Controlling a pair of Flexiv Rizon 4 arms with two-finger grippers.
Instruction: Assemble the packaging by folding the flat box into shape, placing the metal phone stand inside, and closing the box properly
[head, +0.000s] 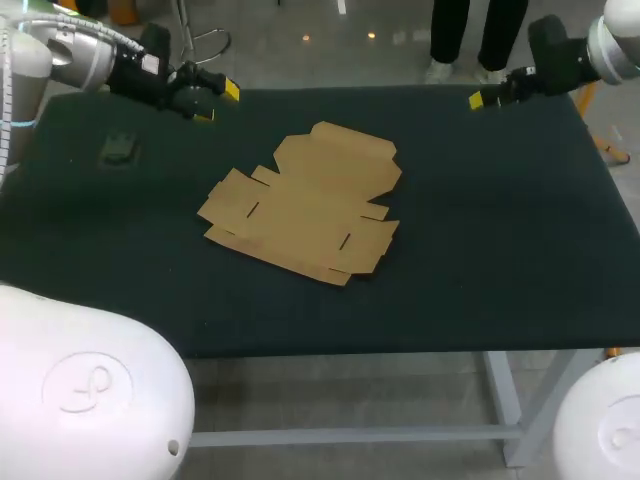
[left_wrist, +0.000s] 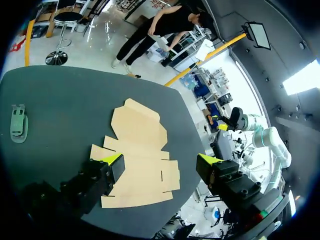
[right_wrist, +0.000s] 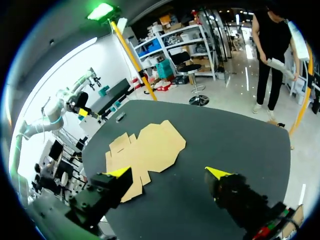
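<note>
**A:** What is taking up the most room?

**B:** The dark cloth-topped counter (head: 500, 250) is filling the head view. The flat brown cardboard box blank (head: 310, 205) is lying unfolded near its middle, flaps spread out, nothing resting on it.

**A:** And the arms?

**B:** Both are hanging over the far edge. The left gripper (head: 218, 102) is sitting at about eleven o'clock from the cardboard, well apart from it. The right gripper (head: 482, 97) is sitting at about two o'clock, farther off still.

**A:** Are they holding anything?

**B:** No. In the left wrist view the left gripper (left_wrist: 160, 160) is showing its yellow-tipped fingers (left_wrist: 114, 160) spread wide, with only the cardboard (left_wrist: 142, 150) lying far below between them. In the right wrist view the right gripper (right_wrist: 167, 172) is likewise standing wide apart and gripping nothing, and the cardboard (right_wrist: 150, 147) is lying ahead of it on the counter.

**A:** Where is the stand?

**B:** The small grey-green metal phone stand (head: 118, 150) is lying on the cloth at about ten o'clock from the cardboard, well clear of it and near the counter's left end. In the left wrist view the stand (left_wrist: 18, 123) is lying off to the side of the cardboard, touching nothing.
</note>
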